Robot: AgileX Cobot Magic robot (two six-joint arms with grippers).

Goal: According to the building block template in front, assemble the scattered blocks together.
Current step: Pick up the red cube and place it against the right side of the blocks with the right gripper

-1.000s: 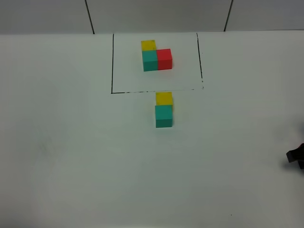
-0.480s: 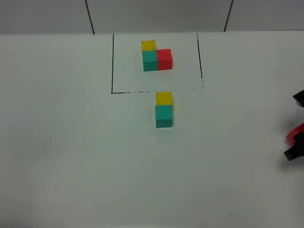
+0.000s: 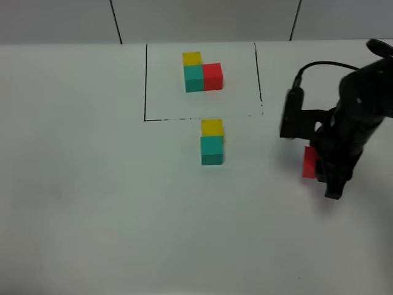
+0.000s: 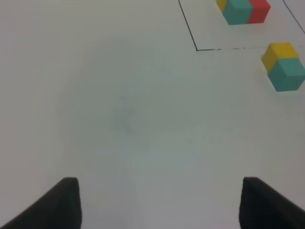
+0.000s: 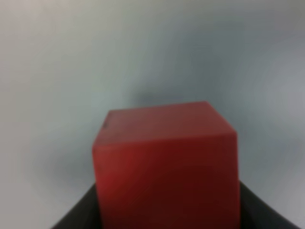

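right gripper (image 3: 322, 172) pinches the red cube (image 3: 309, 162) by opposite flat faces, at three o'clock of the teal cube (image 3: 212, 150); it looks light, rigid, smooth. left gripper (image 4: 159, 202) gapes empty.

No txt, nos., labels or logos legible in any view. Framed cubes (image 3: 195, 78): plain colour faces, nothing printed. Yellow cube (image 3: 212, 127) & green cube (image 3: 212, 149): blank too. Red cube (image 5: 164, 162) up close: blurry, no marking to be read.
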